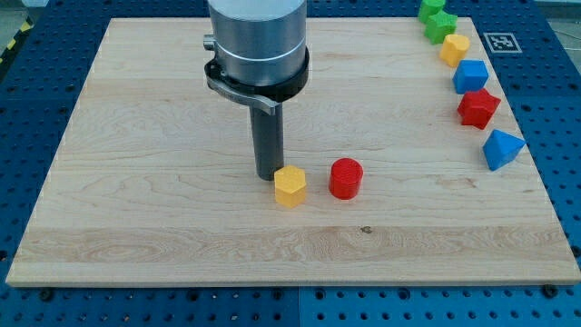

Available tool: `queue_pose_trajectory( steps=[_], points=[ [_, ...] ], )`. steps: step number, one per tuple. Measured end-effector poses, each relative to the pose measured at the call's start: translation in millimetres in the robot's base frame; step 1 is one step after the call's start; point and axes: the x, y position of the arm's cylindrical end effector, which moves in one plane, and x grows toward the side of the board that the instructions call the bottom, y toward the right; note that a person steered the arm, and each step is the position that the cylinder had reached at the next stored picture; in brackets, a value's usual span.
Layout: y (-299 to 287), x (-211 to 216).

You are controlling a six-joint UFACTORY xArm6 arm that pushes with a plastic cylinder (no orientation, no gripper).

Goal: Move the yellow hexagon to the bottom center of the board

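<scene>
Yellow hexagon point(290, 186) sits upright, touching my tip point(269, 174).

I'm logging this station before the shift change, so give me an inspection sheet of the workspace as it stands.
Surface: wooden board, flat, on a blue perforated table.
Job's things: yellow hexagon near the board's middle, above the bottom center.
Clutter: red cylinder just right of the hexagon, apart from it; along the view's right edge, two green blocks, a yellow block, a blue block, a red block, a blue block.
Grippers: none; my tip sits against the hexagon's upper left.
Cables: nothing seen.
Surroundings: printed marker tag at the top right.
</scene>
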Motion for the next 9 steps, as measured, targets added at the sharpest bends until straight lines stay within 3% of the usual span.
queue_pose_trajectory(
  steps=[3,5,7,9],
  points=[
    [30,1],
    [31,29],
    [31,13],
    [45,28]
  ],
)
